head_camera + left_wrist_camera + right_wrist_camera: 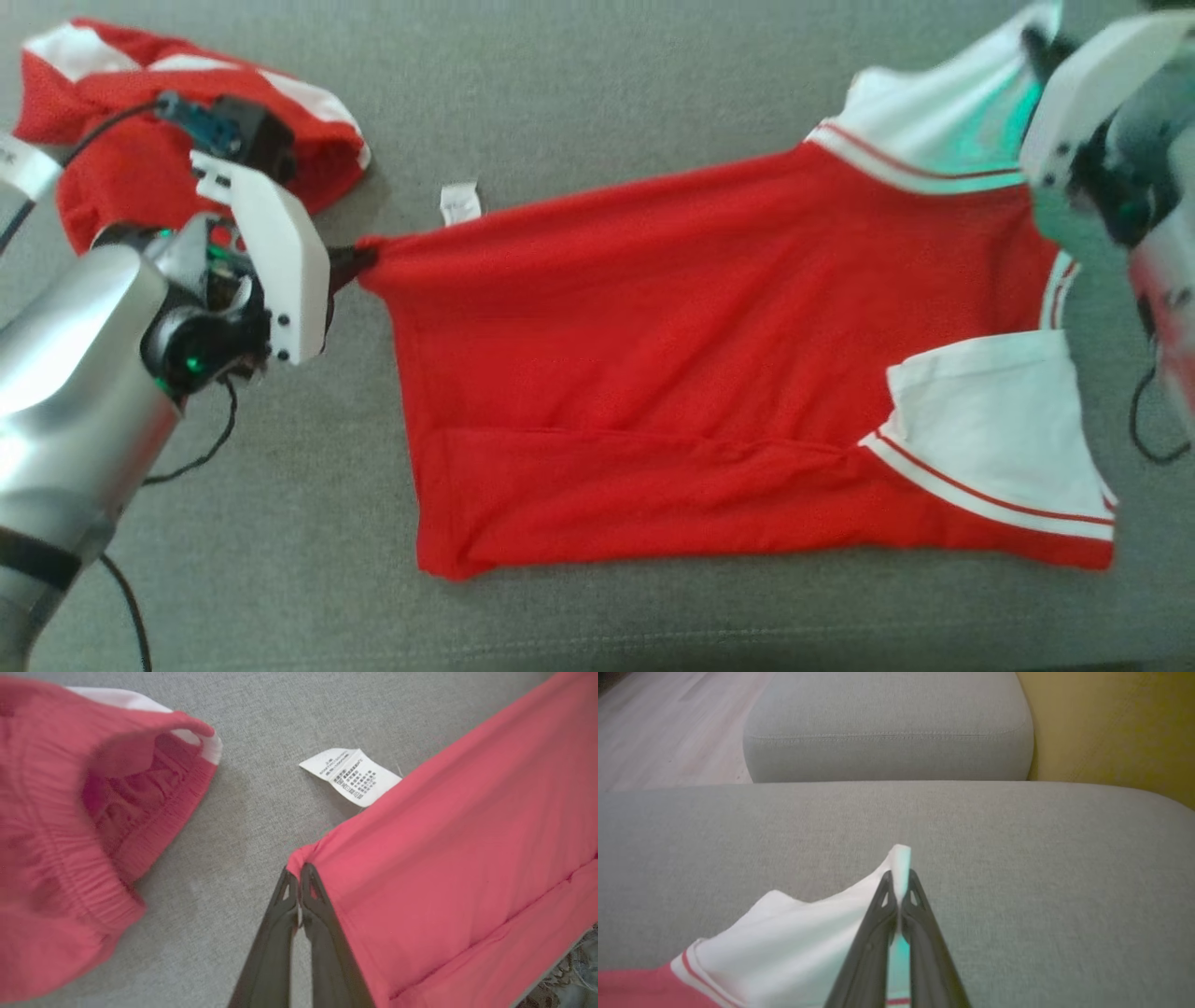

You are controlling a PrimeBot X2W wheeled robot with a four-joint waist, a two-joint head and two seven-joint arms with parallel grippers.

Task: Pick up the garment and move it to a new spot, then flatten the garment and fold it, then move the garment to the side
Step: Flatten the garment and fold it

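Red-and-white T-shirt is spread across the grey sofa cushion, with the left gripper jaws clamped on a red hem corner and the right gripper jaws clamped on a white sleeve tip. Both bites are tiny, so imo a hard tug could slip the cloth free and let it bunch. Red shorts sit just beside the left gripper, easy to snag.

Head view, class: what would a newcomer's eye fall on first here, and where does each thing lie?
The red shirt with white sleeves, stretched across the grey cushion, dominates the middle. The left gripper is shut on its hem corner at the left, and the right gripper is shut on a white sleeve at the upper right. A second red garment lies bunched at the upper left.
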